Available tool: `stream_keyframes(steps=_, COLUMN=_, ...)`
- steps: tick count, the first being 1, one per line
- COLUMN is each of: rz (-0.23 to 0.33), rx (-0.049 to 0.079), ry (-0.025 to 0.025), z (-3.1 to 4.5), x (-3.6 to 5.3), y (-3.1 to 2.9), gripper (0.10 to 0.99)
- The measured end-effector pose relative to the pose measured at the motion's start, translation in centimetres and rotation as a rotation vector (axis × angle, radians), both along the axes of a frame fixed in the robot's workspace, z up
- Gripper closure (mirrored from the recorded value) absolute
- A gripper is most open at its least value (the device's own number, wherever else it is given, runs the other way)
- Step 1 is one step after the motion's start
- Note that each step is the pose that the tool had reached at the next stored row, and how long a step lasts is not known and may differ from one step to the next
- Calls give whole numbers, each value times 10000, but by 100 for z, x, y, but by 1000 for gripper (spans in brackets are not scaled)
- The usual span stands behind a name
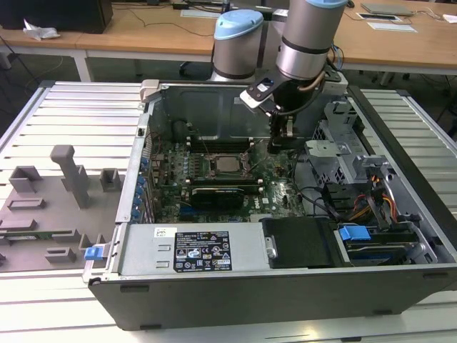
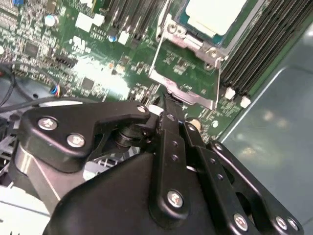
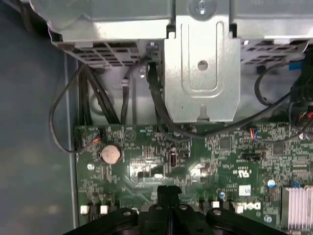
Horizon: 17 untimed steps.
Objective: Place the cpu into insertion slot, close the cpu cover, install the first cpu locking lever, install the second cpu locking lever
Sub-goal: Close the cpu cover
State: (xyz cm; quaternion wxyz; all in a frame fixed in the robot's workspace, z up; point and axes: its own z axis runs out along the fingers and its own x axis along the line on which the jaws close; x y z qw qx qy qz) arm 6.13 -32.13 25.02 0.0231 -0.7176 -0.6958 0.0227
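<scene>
We're in a robotics lab, robot arm [image 1: 307, 43] over an open computer case [image 1: 214, 293], slotted aluminium bench [image 1: 78, 114] under it, wooden desks [image 1: 143, 32] behind, grey fixtures [image 1: 71, 175] alongside.

Bunch of stuff here you just can't make out. In the exterior view the arm [image 1: 307, 36] gets chopped off by the picture's far edge. The gripper [image 1: 278, 146] blocks a patch of the green motherboard [image 1: 282, 189] on the exterior view's right of the cpu [image 1: 230, 164]. The metal bits around the insertion slot [image 1: 212, 166] are too small to sort out.

In the second wrist view the cpu [image 2: 215, 14] runs off the edge, and I can't tell if the fingertips touch the cpu cover [image 2: 193, 95]. In the first wrist view black cables [image 3: 156, 107] vanish behind a metal bracket [image 3: 203, 73], and a finned heatsink [image 3: 296, 208] is cut by the edge.
</scene>
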Motion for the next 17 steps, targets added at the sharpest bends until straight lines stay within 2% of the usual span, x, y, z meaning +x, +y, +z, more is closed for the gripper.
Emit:
stream_keyframes(steps=5, rz=0, rx=0, ry=1, z=0, x=-8, y=0, gripper=980)
stream_keyframes(steps=6, rz=10, rx=0, ry=-54, z=0, x=-47, y=5, gripper=980)
stream_keyframes(steps=7, rz=11, rx=-1, ry=-143, z=0, x=-159, y=34, gripper=980)
stream_keyframes(steps=8, rz=13, rx=-12, ry=-194, z=0, x=-308, y=75, gripper=980)
stream_keyframes(steps=9, rz=12, rx=-12, ry=-221, z=0, x=-353, y=82, gripper=980)
stream_keyframes(steps=14, rz=13, rx=-12, ry=-285, z=-1, x=-468, y=88, gripper=980)
stream_keyframes(steps=17, rz=13, rx=-13, ry=-295, z=-1, x=-502, y=88, gripper=980)
